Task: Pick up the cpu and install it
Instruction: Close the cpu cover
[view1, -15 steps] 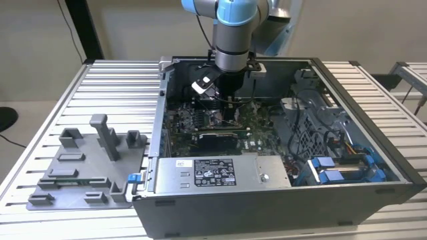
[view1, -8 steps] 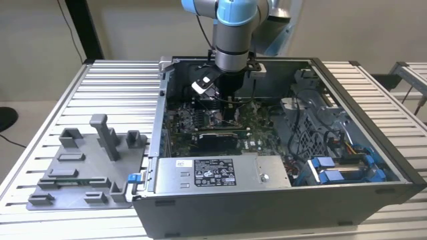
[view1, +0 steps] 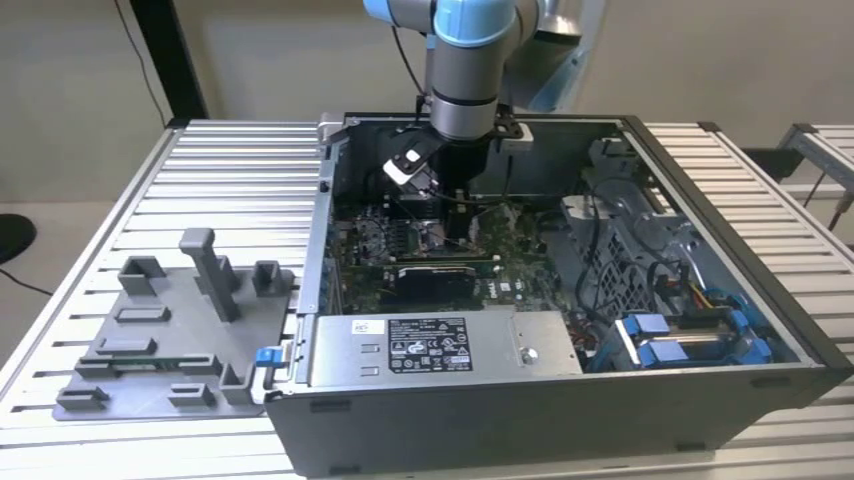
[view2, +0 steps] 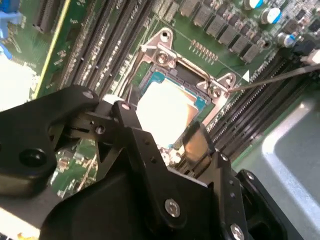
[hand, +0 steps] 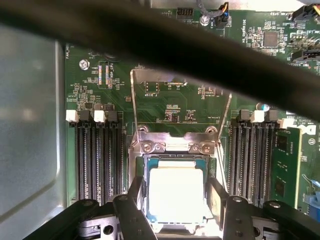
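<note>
The cpu (hand: 176, 192), a thin square chip with a bright silvery top and a green rim, lies flat in the motherboard socket (hand: 175, 146). My gripper (hand: 176, 210) reaches down over it, one black finger beyond each of two opposite edges. In the second wrist view the cpu (view2: 167, 107) sits between the same fingers (view2: 195, 142), the gripper (view2: 163, 120) open above it. The socket's metal load frame (hand: 177, 82) stands raised behind it. In the exterior view the gripper (view1: 461, 225) is deep inside the open computer case (view1: 561, 400), over the motherboard.
Memory slots (hand: 97, 160) flank the socket on both sides. A thin metal lever (view2: 270, 77) sticks out beside it. The silver power-supply box (view1: 441, 345) lies toward the case front, blue drive caddies (view1: 681, 340) on the exterior view's right. A grey tray (view1: 174, 340) lies outside on the table.
</note>
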